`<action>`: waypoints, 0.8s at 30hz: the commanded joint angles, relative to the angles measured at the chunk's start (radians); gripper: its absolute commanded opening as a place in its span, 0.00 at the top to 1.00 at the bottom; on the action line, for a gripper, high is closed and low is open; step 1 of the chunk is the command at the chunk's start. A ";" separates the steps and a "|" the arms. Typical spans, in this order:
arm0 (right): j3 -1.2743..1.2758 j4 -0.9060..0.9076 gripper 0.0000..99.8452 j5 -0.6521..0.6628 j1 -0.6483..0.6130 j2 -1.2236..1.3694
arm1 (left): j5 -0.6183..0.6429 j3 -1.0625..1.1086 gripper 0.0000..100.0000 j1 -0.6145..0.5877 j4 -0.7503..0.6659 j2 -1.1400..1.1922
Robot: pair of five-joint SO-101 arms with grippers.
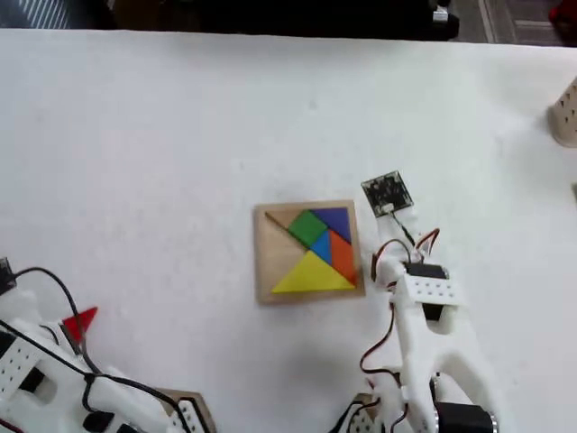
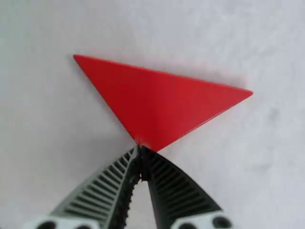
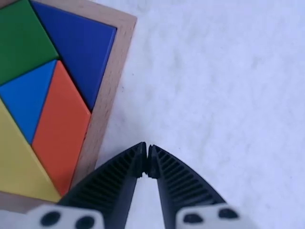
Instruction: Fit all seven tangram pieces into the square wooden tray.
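Red triangle (image 2: pixel 157 105), corner by our shut left claw (image 2: pixel 139 155), likely for carrying, eight o'clock from the wooden tray (image 1: pixel 263 262); right claw (image 3: pixel 147 160) together.

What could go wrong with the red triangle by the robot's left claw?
The left fingers are shut at the red triangle's corner without gripping it, so it might swivel or slip out. The tray is near the middle of the table, which probably means a fairly short carry. The right fingers sit close beside the tray's edge, so they might get in the way or nudge the tray.
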 commanded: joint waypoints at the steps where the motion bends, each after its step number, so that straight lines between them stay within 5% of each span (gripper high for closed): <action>1: -0.009 -0.019 0.98 0.014 -0.008 -0.033 | -0.006 0.003 0.98 0.007 -0.031 -0.024; 11: -0.009 -0.013 0.98 0.014 -0.005 -0.033 | 0.018 -0.035 0.98 0.107 -0.072 0.027; 24: -0.009 -0.013 0.98 0.014 -0.007 -0.033 | -0.017 -0.446 0.98 0.038 -0.025 0.717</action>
